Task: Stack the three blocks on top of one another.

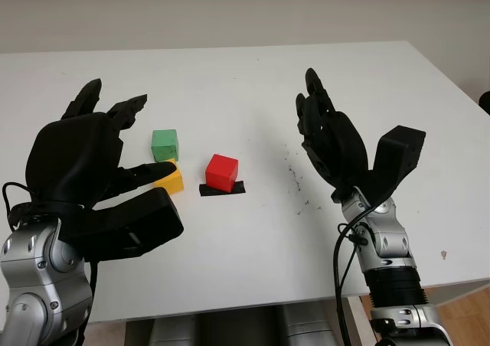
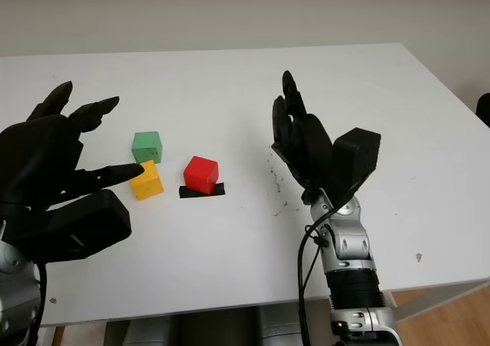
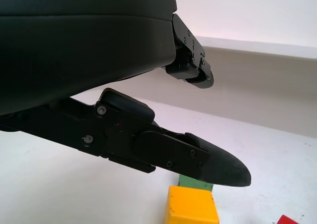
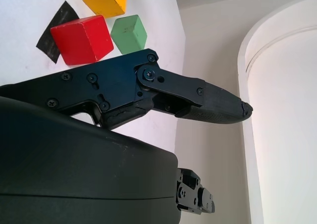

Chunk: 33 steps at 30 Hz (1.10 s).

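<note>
While all three blocks sit singly on the white table (image 1: 253, 78), no stacking is done and every lift is left. The left hand (image 1: 92, 177) hovers open just beside the yellow block (image 1: 171, 179), one finger over it; the right hand (image 1: 337, 143) is raised open, well apart. The green block (image 1: 164, 145) stands just behind the yellow, the red block (image 1: 221, 172) on a black patch (image 1: 223, 189) nearby. A pale wall runs behind the table

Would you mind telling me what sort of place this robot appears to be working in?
Probably a lab or test bench: a plain white table against a bare wall, holding three coloured blocks, green, yellow and red, the red one on a black tape mark.
</note>
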Each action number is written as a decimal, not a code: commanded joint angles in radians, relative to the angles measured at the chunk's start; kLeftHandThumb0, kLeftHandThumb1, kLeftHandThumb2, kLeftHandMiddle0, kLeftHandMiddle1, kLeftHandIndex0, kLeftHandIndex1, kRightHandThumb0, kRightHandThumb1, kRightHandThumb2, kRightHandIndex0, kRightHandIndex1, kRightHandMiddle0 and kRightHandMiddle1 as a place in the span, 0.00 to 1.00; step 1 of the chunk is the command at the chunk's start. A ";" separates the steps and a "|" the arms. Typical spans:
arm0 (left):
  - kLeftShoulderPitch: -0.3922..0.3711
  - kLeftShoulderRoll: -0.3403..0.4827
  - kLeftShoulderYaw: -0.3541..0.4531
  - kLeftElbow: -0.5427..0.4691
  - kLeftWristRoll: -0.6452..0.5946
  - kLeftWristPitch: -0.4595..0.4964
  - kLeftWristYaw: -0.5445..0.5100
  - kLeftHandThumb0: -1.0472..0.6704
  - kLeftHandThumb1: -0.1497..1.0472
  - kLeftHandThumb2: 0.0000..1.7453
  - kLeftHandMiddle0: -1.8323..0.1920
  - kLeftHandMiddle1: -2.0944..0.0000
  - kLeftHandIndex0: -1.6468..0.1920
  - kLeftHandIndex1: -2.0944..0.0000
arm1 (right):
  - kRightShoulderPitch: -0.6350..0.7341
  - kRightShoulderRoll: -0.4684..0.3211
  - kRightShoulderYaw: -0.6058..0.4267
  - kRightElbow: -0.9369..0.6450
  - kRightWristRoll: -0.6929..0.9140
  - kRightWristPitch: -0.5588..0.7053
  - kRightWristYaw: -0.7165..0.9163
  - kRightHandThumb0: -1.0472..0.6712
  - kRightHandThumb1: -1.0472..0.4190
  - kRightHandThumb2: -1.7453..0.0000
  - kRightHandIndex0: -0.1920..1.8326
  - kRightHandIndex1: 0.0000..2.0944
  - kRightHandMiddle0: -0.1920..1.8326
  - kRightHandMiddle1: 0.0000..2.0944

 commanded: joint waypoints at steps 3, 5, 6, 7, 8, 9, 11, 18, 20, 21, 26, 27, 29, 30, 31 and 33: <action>-0.009 -0.011 -0.006 0.055 0.021 0.004 0.009 0.09 1.00 0.04 0.87 0.97 0.68 0.94 | -0.019 -0.008 -0.003 -0.008 0.001 0.000 0.001 0.15 0.00 0.62 0.00 0.00 0.00 0.00; -0.014 -0.014 -0.012 0.078 0.019 0.000 0.014 0.10 0.99 0.04 0.87 0.97 0.67 0.94 | -0.018 -0.008 -0.004 -0.009 0.003 -0.001 0.006 0.15 0.00 0.62 0.00 0.00 0.00 0.00; -0.017 -0.014 -0.017 0.091 0.020 -0.001 0.013 0.10 1.00 0.04 0.87 0.97 0.67 0.94 | -0.017 -0.008 -0.004 -0.011 0.003 -0.001 0.005 0.15 0.00 0.62 0.00 0.00 0.00 0.00; -0.021 -0.014 -0.024 0.106 0.024 0.001 0.008 0.09 1.00 0.04 0.87 0.98 0.67 0.94 | -0.015 -0.009 -0.004 -0.015 0.003 0.003 0.004 0.16 0.00 0.61 0.00 0.00 0.00 0.00; -0.025 -0.013 -0.029 0.118 0.024 0.001 0.004 0.10 1.00 0.04 0.88 0.98 0.66 0.93 | -0.014 -0.009 -0.004 -0.018 0.002 0.006 0.002 0.16 0.00 0.61 0.00 0.00 0.00 0.00; -0.027 -0.013 -0.032 0.125 0.025 0.001 0.002 0.10 1.00 0.04 0.88 0.98 0.66 0.93 | -0.013 -0.010 -0.005 -0.020 0.002 0.008 0.002 0.16 0.00 0.61 0.00 0.00 0.00 0.00; -0.029 -0.012 -0.040 0.144 0.023 -0.005 0.011 0.10 1.00 0.03 0.88 0.98 0.64 0.93 | -0.013 -0.012 -0.007 -0.019 0.005 0.006 0.007 0.16 0.00 0.61 0.00 0.00 0.00 0.00; -0.039 0.004 -0.057 0.201 0.030 -0.012 0.000 0.06 1.00 0.03 0.86 0.97 0.60 0.91 | -0.014 -0.015 -0.008 -0.019 0.010 0.011 0.012 0.16 0.00 0.61 0.00 0.00 0.00 0.00; -0.039 0.005 -0.058 0.210 0.023 -0.014 -0.001 0.05 0.99 0.03 0.86 0.97 0.60 0.92 | -0.015 -0.015 -0.007 -0.022 0.010 0.016 0.009 0.16 0.00 0.62 0.00 0.00 0.00 0.00; -0.037 0.005 -0.058 0.213 0.016 -0.017 0.000 0.05 0.99 0.03 0.86 0.97 0.60 0.92 | -0.015 -0.015 -0.008 -0.023 0.010 0.017 0.009 0.16 0.00 0.62 0.00 0.00 0.00 0.00; -0.035 0.003 -0.068 0.215 0.011 -0.018 -0.007 0.07 0.97 0.03 0.87 0.98 0.61 0.92 | -0.013 -0.021 -0.008 -0.019 0.007 0.006 0.016 0.17 0.00 0.61 0.00 0.00 0.00 0.00; -0.035 0.002 -0.070 0.216 0.014 -0.017 -0.006 0.07 0.97 0.03 0.87 0.98 0.60 0.92 | -0.012 -0.022 -0.009 -0.019 0.008 0.004 0.017 0.17 0.00 0.61 0.00 0.00 0.00 0.00; -0.033 0.003 -0.076 0.219 0.020 -0.016 -0.004 0.08 0.96 0.03 0.87 0.97 0.60 0.92 | -0.011 -0.022 -0.012 -0.018 0.010 0.000 0.018 0.17 0.00 0.61 0.00 0.00 0.00 0.00; -0.033 0.004 -0.079 0.221 0.023 -0.016 -0.004 0.08 0.96 0.03 0.87 0.97 0.60 0.92 | -0.009 -0.022 -0.013 -0.019 0.010 -0.001 0.017 0.17 0.00 0.60 0.00 0.00 0.00 0.00; -0.032 0.005 -0.082 0.223 0.027 -0.016 -0.004 0.08 0.96 0.03 0.87 0.97 0.60 0.92 | -0.008 -0.022 -0.014 -0.020 0.009 -0.002 0.015 0.17 0.00 0.60 0.00 0.00 0.00 0.00; -0.030 0.007 -0.087 0.229 0.037 -0.018 0.005 0.09 0.96 0.03 0.86 0.97 0.60 0.92 | -0.006 -0.021 -0.016 -0.023 0.005 -0.004 0.011 0.17 0.00 0.60 0.00 0.00 0.00 0.00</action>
